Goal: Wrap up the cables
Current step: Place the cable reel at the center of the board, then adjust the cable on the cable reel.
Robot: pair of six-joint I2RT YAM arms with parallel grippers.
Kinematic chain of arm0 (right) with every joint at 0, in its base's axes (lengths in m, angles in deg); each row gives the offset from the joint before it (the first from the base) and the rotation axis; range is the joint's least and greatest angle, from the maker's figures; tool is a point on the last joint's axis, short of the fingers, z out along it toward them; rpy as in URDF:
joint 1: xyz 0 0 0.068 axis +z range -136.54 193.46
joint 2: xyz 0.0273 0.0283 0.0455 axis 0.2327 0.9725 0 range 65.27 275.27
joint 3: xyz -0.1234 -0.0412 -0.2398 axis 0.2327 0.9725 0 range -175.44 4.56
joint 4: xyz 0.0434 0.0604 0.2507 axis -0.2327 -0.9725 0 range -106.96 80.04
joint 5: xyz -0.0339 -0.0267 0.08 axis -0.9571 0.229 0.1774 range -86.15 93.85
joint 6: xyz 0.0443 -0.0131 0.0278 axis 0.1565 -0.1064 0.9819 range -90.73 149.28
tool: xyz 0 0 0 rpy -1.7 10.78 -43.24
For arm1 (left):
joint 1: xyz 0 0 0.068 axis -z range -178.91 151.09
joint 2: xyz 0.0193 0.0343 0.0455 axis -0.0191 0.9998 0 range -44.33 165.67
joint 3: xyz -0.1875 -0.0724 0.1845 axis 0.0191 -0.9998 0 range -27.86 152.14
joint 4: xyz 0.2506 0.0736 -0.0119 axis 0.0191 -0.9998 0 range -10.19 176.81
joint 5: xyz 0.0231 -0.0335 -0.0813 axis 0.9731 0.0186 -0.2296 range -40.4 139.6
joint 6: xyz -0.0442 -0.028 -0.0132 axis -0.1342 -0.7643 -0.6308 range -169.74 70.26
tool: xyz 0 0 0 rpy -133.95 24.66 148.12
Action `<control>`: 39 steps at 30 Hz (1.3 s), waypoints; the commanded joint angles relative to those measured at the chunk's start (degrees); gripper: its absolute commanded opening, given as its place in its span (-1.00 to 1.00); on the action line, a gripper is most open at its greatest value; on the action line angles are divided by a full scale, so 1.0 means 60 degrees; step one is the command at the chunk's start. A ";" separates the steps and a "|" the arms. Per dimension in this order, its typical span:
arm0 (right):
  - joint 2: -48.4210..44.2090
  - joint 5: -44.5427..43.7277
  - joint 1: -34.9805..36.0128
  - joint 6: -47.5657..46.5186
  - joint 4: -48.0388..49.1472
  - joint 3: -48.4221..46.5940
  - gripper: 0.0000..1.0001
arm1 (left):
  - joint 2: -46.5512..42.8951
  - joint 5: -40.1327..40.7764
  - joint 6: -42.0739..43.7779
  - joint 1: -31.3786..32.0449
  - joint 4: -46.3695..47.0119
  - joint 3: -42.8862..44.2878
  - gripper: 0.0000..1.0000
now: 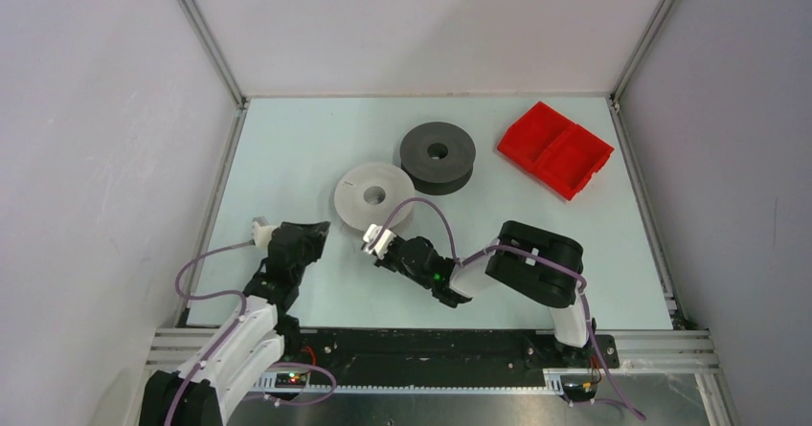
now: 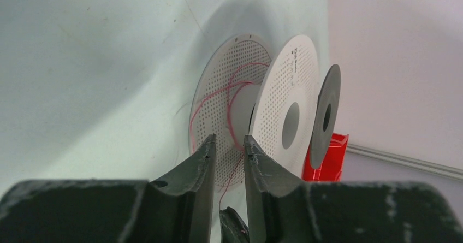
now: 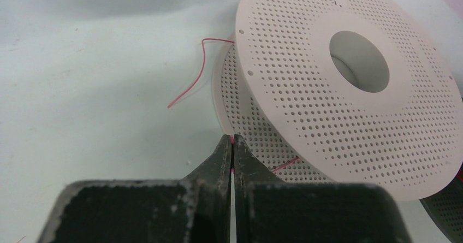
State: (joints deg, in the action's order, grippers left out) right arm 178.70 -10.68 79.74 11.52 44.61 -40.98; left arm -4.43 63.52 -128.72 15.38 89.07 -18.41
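Cable (image 3: 203, 54): thin red thread, perforated white spool (image 3: 338, 123); right hand (image 3: 232, 140) pinching it, left hand (image 2: 229, 140) spread.

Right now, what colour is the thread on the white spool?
Red; the thread shows best in the right wrist view.

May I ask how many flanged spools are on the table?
2. The white perforated spool lies flat near the table's middle; the dark grey spool lies just behind it, toward the red tray. None seems hidden.
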 commanded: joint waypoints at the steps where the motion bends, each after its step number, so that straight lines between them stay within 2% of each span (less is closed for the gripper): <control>1: 0.0076 0.0062 0.0129 -0.0112 0.0571 0.0002 -1.00 | 0.0330 -0.0050 0.0371 0.0079 -0.0074 0.0115 -0.44; 15: 0.0128 0.0026 0.0184 -0.0005 0.0475 0.0002 -1.00 | 0.2292 -0.0564 -0.0377 0.0555 0.1383 -0.0200 -0.25; 39: 0.0261 -0.0154 0.0335 -0.0035 0.0549 0.0058 -1.00 | 0.4057 -0.0788 -0.0648 0.1004 0.2754 -0.0033 -0.28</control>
State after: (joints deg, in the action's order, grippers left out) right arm 179.20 -10.72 81.38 11.47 45.22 -40.98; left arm 19.31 58.53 -132.33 20.41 104.59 -19.66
